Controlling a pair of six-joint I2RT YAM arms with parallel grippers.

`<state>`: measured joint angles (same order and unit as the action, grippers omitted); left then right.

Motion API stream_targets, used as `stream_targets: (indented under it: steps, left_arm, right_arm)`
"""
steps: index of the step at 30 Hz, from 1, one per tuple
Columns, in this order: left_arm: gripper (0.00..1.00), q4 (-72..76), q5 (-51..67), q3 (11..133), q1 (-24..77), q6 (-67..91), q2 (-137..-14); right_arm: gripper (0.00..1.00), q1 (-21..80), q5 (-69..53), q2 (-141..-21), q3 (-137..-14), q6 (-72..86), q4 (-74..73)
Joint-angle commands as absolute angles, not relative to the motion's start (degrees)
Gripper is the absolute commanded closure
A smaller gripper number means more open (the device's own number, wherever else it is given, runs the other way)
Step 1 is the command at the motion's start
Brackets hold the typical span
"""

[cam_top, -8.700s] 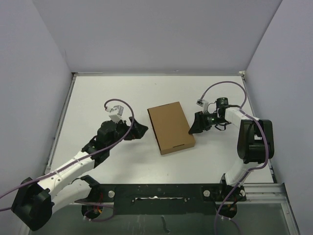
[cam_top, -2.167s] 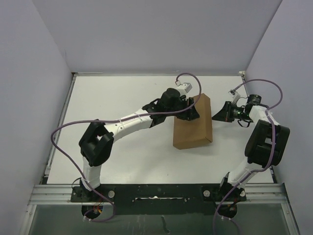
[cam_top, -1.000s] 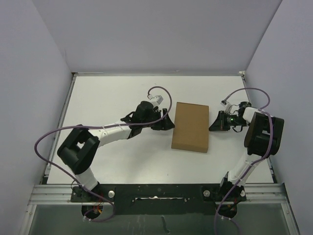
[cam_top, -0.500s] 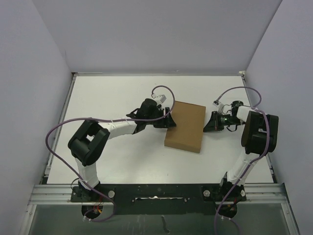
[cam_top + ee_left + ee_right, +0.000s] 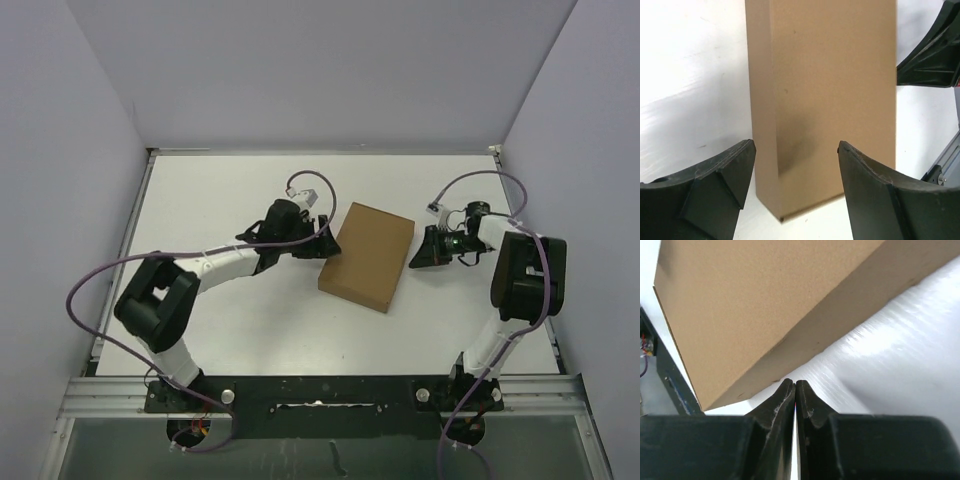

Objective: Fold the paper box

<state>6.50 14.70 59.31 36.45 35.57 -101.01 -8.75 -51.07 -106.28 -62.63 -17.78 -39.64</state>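
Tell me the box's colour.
The box is plain brown, with no print; the left wrist view shows it best.

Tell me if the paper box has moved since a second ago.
Yes. The paper box has slid left, away from the table's right edge, and turned further clockwise.

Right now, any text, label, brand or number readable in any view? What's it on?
No readable text in any view.
The paper box: plain brown on every face shown, no print or label.
The left gripper and the right gripper: bare black, no markings.
The white cable tags: too small to tell whether they carry any text.
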Motion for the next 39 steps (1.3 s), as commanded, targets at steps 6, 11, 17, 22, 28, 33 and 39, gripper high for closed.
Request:
stream_targets:
  steps: [6, 11, 17, 22, 28, 33, 39]
  left_arm:
    - [0.16, 4.5, 5.6, 51.4, 34.6, 28.4, -72.7]
    - [0.02, 2.7, 3.3, 46.0, 33.7, 30.0, -60.8]
    - [0.02, -4.0, 3.5, 45.2, 31.6, 36.1, -48.8]
    - [0.02, -11.6, 6.7, 51.9, 28.8, 37.6, -44.6]
    - [0.02, -17.0, 8.5, 60.4, 28.3, 35.4, -44.9]
    - [0.02, -21.1, 9.7, 64.5, 28.3, 33.5, -45.2]
    - [0.02, -22.1, 10.8, 66.4, 28.3, 31.9, -44.2]
  right_arm:
    - [0.93, -13.9, -51.9, -89.3, -62.5, -23.0, -39.4]
    - [0.88, -15.0, -52.4, -83.0, -65.1, -25.4, -42.1]
    - [0.76, -16.2, -55.4, -77.2, -72.4, -26.7, -46.8]
    - [0.59, -16.7, -57.7, -74.0, -82.1, -27.0, -50.2]
    - [0.14, -16.7, -58.8, -69.6, -91.5, -26.4, -50.1]
    - [0.02, -16.8, -54.8, -66.1, -94.9, -17.8, -45.8]
    - [0.02, -16.9, -53.3, -65.6, -98.3, -6.0, -43.6]
